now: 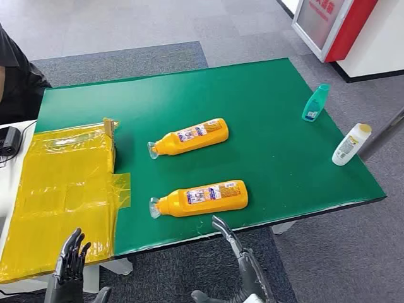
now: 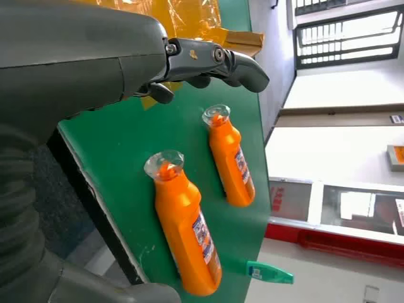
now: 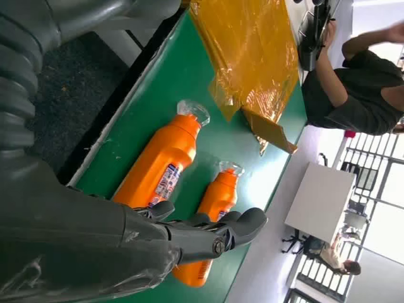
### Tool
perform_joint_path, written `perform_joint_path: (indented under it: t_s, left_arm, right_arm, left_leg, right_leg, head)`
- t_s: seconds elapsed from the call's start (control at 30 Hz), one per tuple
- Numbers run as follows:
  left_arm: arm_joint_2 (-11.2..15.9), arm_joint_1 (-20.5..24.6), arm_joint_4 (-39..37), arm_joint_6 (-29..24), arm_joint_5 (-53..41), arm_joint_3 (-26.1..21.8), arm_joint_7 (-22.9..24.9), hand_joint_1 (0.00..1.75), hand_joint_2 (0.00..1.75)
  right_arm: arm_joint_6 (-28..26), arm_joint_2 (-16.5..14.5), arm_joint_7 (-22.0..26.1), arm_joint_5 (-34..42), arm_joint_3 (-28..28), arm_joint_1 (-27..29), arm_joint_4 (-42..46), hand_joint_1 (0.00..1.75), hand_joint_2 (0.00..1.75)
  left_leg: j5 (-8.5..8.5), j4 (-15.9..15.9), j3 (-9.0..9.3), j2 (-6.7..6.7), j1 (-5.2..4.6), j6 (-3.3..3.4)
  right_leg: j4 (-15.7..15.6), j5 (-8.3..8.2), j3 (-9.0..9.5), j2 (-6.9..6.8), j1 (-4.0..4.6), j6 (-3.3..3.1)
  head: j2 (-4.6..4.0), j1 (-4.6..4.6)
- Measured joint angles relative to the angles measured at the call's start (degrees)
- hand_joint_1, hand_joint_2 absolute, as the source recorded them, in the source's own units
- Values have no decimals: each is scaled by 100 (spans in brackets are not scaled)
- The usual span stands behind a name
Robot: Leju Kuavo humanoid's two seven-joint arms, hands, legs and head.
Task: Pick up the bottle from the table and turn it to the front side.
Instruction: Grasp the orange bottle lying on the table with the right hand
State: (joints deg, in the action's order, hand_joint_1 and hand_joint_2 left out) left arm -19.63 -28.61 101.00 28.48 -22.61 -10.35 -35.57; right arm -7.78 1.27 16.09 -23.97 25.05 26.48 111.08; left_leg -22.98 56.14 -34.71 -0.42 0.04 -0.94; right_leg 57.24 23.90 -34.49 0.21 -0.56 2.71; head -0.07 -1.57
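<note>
Bottles lie flat on the green table (image 1: 267, 95), two orange ones side by side, caps pointing toward the yellow plastic sheet (image 1: 62, 189) at the robot's left. The near orange bottle (image 1: 200, 198) rests close to the front edge, label up, and looks the likely pick because it sits within easiest reach; the far orange bottle (image 1: 190, 136) lies a little further in. Well off to the right, a teal bottle (image 1: 315, 102) and a white bottle (image 1: 351, 143) stand near the right edge.

Both hands hang below the table's front edge, nothing in either. The left hand (image 1: 71, 255) shows its fingers spread and raised, in front of the yellow sheet. The right hand (image 1: 238, 249) holds nothing too, fingers extended and loose, just short of the near bottle, seemingly poised for a reach. At the far left a person in dark clothes (image 1: 16, 76) sits beside the table. No grasp has begun yet.
</note>
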Motion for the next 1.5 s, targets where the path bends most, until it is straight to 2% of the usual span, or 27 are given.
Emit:
perform_joint_path:
  t_s: [0.23, 0.43, 0.63, 0.9, 1.3, 1.5]
  left_arm:
    - [0, 1, 0, -15, -2, -1, 52, 0, 175]
    - [1, 49, 0, -50, 7, -35, 109, 0, 175]
    - [-9, 133, 0, -27, -21, -99, 291, 0, 175]
    - [-12, 225, -20, -5, -21, -145, 352, 0, 175]
    - [54, 472, -167, -112, 152, -111, 254, 0, 175]
    - [173, 628, -318, -261, 274, 8, 180, 0, 175]
  right_arm:
    - [-113, 40, -113, -236, 52, -70, 0, 0, 175]
    - [-150, 55, -747, -1089, 51, -271, 51, 0, 175]
    - [97, 55, -1160, -1663, -28, -477, 271, 0, 175]
    - [438, 53, -1484, -2199, -151, -850, 451, 0, 175]
    - [915, 25, -1811, -2462, -237, -1474, 327, 0, 175]
    - [1297, -30, -1994, -2562, -389, -1875, -34, 0, 175]
  left_leg:
    - [0, 0, 0, 0, 0, 0]
    - [1, 0, 1, 0, 0, 0]
    - [2, 0, 2, 0, 0, 1]
    - [2, 0, 2, 0, 0, 1]
    - [5, 0, 1, 0, 0, 1]
    - [8, 0, 1, 0, 0, 0]
  right_leg:
    - [0, 0, 1, 0, 0, 0]
    - [0, -1, 1, 0, 0, 0]
    - [0, -2, 2, 0, 0, 1]
    - [0, -2, 2, 0, 0, 1]
    - [0, -4, 2, 0, 0, 2]
    - [0, -7, 2, 0, 0, 1]
  head:
    - [0, -1]
    - [0, -1]
    - [0, -1]
    - [0, -1]
    - [0, -1]
    - [0, -1]
